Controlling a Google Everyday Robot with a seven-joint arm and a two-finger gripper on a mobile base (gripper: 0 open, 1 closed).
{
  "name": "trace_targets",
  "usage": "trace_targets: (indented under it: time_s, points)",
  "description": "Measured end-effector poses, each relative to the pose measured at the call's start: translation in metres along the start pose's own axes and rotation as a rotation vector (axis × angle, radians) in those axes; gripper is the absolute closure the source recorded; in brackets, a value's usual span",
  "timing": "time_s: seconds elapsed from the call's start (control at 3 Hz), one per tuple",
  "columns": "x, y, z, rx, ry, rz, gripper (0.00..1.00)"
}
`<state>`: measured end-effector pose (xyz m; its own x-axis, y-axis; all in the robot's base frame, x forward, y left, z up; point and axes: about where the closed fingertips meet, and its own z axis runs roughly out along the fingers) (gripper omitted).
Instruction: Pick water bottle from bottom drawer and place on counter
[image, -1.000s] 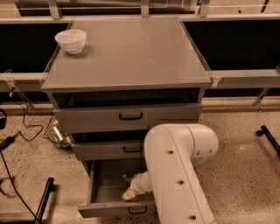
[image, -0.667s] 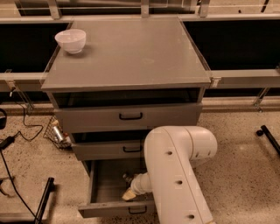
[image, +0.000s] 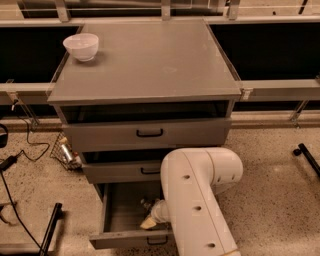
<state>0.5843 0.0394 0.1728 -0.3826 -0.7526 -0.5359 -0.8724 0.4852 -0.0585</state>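
The bottom drawer (image: 116, 238) of the grey cabinet is pulled out and open. My white arm (image: 197, 200) reaches down into it from the right. My gripper (image: 150, 220) is inside the drawer, near the middle of its front, with a pale tan tip showing. A small object (image: 145, 203) lies just behind the gripper on the drawer floor; I cannot tell whether it is the water bottle. The counter (image: 150, 60) is the flat grey cabinet top above.
A white bowl (image: 81, 46) stands at the counter's back left corner. The two upper drawers (image: 150, 132) are nearly closed. A wire basket with small bottles (image: 65, 150) sits on the floor left of the cabinet, with cables (image: 15, 155) beyond it. A black stand leg (image: 50, 230) lies at the lower left.
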Motion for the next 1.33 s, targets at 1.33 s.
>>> trace_targets:
  time_s: [1.33]
  points:
    - [0.028,-0.034,0.037,0.124,0.024,0.075,0.34]
